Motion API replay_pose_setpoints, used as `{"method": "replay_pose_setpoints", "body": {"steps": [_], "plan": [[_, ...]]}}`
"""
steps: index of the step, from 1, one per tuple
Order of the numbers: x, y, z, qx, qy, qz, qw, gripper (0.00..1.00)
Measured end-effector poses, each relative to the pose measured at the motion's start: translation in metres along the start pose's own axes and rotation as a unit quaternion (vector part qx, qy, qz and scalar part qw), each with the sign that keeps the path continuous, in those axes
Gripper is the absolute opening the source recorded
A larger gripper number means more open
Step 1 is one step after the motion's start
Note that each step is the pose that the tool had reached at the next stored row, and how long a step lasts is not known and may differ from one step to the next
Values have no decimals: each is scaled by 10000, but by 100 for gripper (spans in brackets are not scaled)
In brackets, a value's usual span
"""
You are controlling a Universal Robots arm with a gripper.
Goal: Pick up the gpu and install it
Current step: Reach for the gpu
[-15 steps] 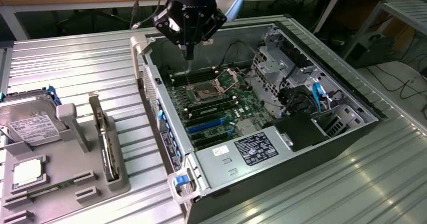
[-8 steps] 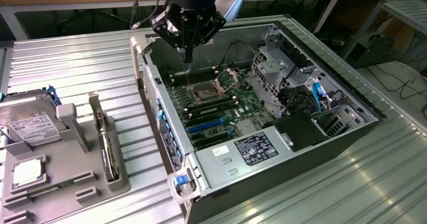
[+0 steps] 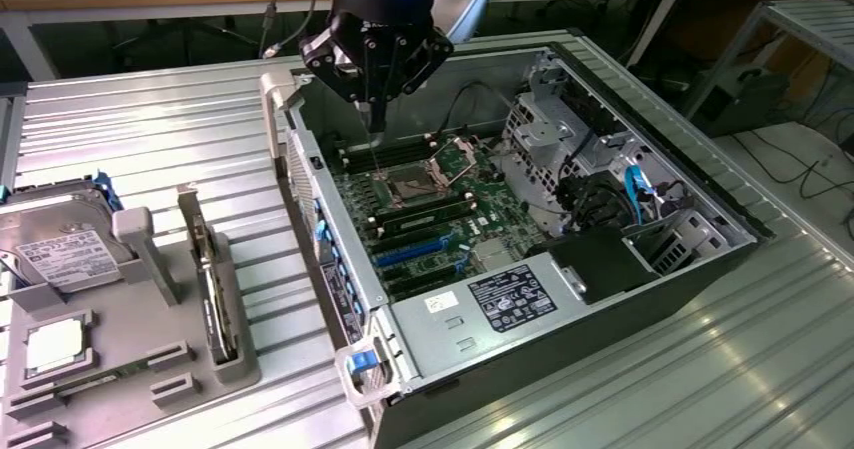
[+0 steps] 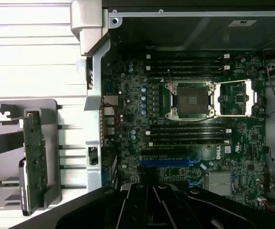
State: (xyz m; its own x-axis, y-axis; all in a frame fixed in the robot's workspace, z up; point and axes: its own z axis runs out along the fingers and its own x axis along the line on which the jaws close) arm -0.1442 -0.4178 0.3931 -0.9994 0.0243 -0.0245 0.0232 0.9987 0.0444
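**End effector clenched and empty over the open case; gpu not yet picked up**

Position. End effector (image 3: 378, 121) hangs above the open computer case (image 3: 694, 184), over the far part of the motherboard (image 4: 127, 95) near the open processor socket (image 4: 192, 99). Its fingers are pressed together and carry nothing.

Task item. The gpu (image 3: 214, 294) stands on its long edge in a slot of the grey holder (image 3: 160, 369), which sits on the ribbed metal counter (image 3: 134, 129) at the exterior view's left, well apart from the end effector. A hard drive (image 3: 60, 254) and a small square chip (image 3: 56, 344) share the same holder, beside the card but not touching it.

Assessment. The pick has not begun, and the blue expansion slot (image 4: 170, 162) on the board is vacant.

Recommendations for the pick, offered as judgement:
- The fingers must part before they descend; closed as they are, they would strike the card's top edge.
- The card is thin and upright, so the fingers should straddle its faces and line up with its length.
- Grasp near the middle of the upper edge, so that the card hangs level and does not swing.
- Lift straight up along the holder's slot. A sideways pull could jam the card or drag the holder.
- Keep clear of the hard drive and of the case wall nearest the holder.
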Motion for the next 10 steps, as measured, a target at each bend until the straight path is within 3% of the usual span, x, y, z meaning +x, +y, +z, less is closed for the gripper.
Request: {"method": "replay_pose_setpoints", "body": {"steps": [10], "plan": [[45, -122, -5, 0, 0, 0, 10000, 11]]}}
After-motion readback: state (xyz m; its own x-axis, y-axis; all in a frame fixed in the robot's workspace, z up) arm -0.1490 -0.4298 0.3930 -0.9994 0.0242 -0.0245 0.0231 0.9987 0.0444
